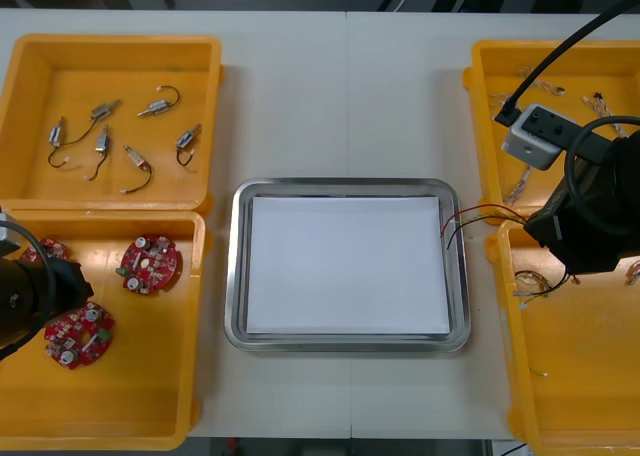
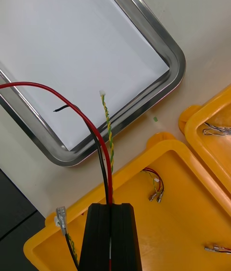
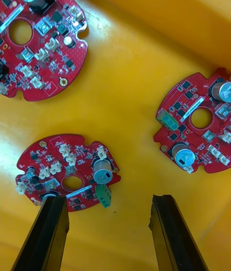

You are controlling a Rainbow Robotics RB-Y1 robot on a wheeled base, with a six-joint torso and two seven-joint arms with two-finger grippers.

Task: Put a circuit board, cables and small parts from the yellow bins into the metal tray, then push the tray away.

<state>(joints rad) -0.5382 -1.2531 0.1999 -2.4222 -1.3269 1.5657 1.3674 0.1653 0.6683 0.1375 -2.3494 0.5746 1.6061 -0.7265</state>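
Observation:
My right gripper (image 2: 109,207) is shut on a cable bundle (image 2: 98,141) of red, black and twisted yellow-green wires. It hangs above the rim of the near right yellow bin (image 2: 159,146). The wire ends reach over the corner of the metal tray (image 2: 175,59), which is white inside. In the front view the red and black wires (image 1: 480,214) run from the right arm (image 1: 590,226) to the tray's right rim (image 1: 236,266). My left gripper (image 3: 108,199) stands open above the near left bin (image 1: 130,386), close over round red circuit boards (image 3: 67,170), (image 3: 197,122), (image 3: 41,35).
The far left bin (image 1: 110,181) holds several small metal parts (image 1: 160,104). More cables lie in the far right bin (image 1: 490,76) and the near right bin (image 1: 580,376). Three circuit boards (image 1: 150,264) lie in the near left bin.

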